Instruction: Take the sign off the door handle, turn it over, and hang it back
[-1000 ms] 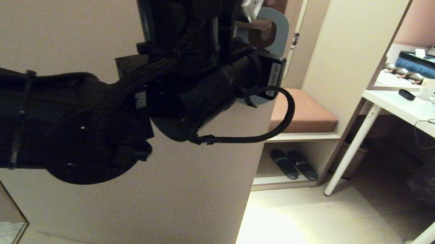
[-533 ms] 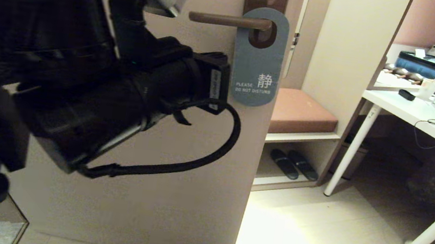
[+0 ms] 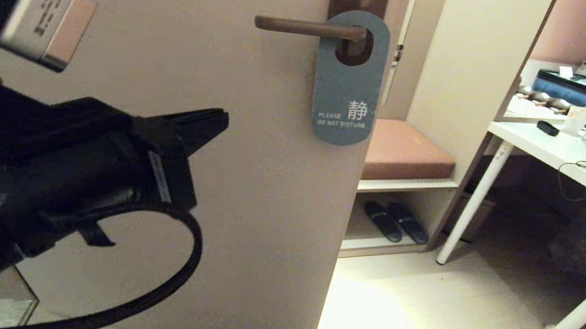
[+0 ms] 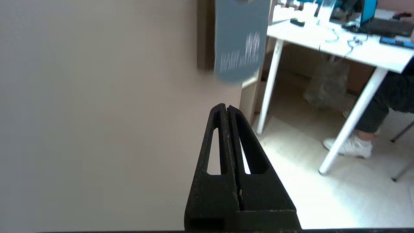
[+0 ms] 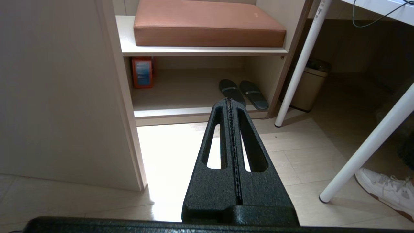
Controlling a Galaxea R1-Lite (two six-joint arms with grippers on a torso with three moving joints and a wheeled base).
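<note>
Sign (image 3: 349,79) hung on door handle (image 3: 310,28), slate-blue face out, reading "PLEASE DO NOT DISTURB". Left gripper (image 4: 227,108) clenched, empty, well apart. Right gripper (image 5: 229,103) clenched, parked low.

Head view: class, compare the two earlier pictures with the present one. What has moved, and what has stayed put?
The left gripper has drawn back from the door handle, down and to the robot's left, and is shut and empty. It no longer hides the sign, which hangs on the handle with its blue DO NOT DISTURB face outward, as half a second ago. The door and white table are unchanged.
</note>
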